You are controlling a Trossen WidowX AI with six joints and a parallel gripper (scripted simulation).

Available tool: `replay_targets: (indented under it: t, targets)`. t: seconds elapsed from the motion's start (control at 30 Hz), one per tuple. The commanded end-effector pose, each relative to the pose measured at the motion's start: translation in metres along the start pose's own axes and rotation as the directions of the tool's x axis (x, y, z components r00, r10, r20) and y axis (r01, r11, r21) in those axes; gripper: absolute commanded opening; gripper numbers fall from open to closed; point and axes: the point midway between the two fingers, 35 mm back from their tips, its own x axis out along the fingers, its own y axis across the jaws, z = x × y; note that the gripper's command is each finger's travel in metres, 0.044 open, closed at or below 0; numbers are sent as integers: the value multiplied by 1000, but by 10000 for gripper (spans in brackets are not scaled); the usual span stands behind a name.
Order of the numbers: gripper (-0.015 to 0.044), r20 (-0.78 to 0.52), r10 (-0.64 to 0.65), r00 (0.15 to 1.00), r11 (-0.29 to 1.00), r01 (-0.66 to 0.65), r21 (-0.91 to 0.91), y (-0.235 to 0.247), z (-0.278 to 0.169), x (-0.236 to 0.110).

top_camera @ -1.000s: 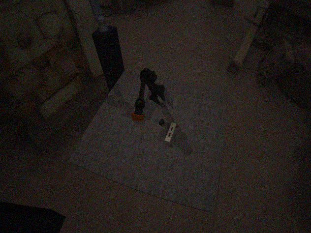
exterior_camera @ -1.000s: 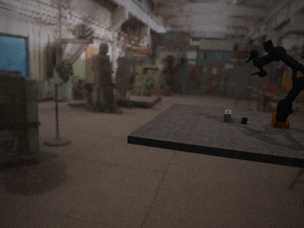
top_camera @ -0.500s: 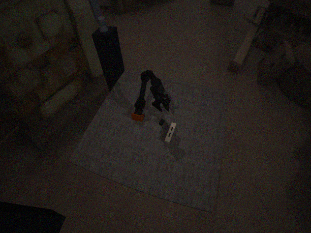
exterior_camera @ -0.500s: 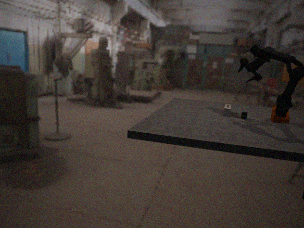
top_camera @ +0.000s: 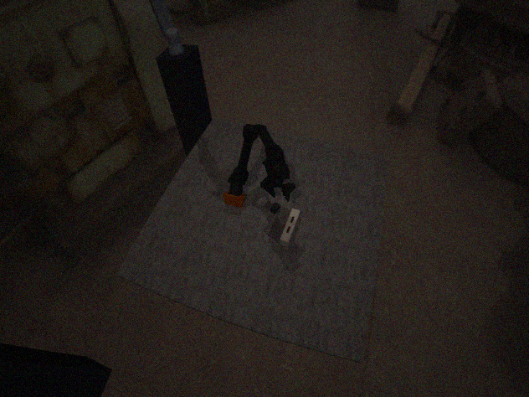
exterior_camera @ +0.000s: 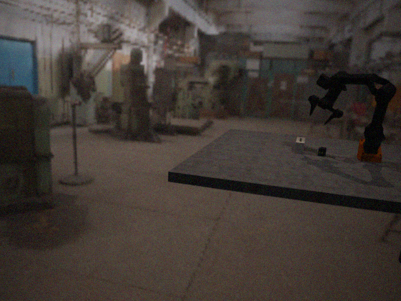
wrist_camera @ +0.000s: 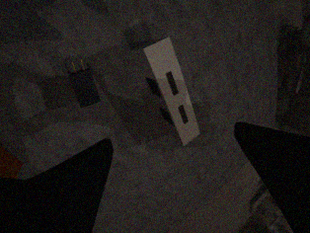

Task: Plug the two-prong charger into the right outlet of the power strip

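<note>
The white power strip point(top_camera: 290, 224) point(exterior_camera: 300, 140) point(wrist_camera: 172, 99) lies flat on the grey table, its two outlets showing as dark slots in the wrist view. The small black two-prong charger point(top_camera: 274, 208) point(exterior_camera: 321, 150) point(wrist_camera: 83, 84) stands on the table just beside the strip, apart from it. My gripper point(top_camera: 278, 189) point(exterior_camera: 322, 112) hangs open and empty in the air above the charger and the strip, pointing down toward them. In the wrist view the two dark fingers frame the bottom corners, with the strip between and ahead of them.
The arm's orange base point(top_camera: 233, 198) point(exterior_camera: 368, 155) stands on the table point(top_camera: 238, 281) point(exterior_camera: 259, 171) to the left of the charger in the top view. A tall dark box point(top_camera: 183, 94) stands off the table's far-left corner. The scene is very dim.
</note>
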Motion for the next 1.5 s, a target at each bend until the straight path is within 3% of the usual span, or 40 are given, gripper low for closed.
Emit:
replay_targets:
  t: [0.0, 0.6, 1.47]
  targets:
    - [440, 10, 79, 997, 997, -78, -8, 12, 3, 17]
    - [440, 28, 414, 910, 907, -410, -92, 76, 26, 79]
    - [440, 28, 417, 909, 906, -413, -92, 90, 28, 103]
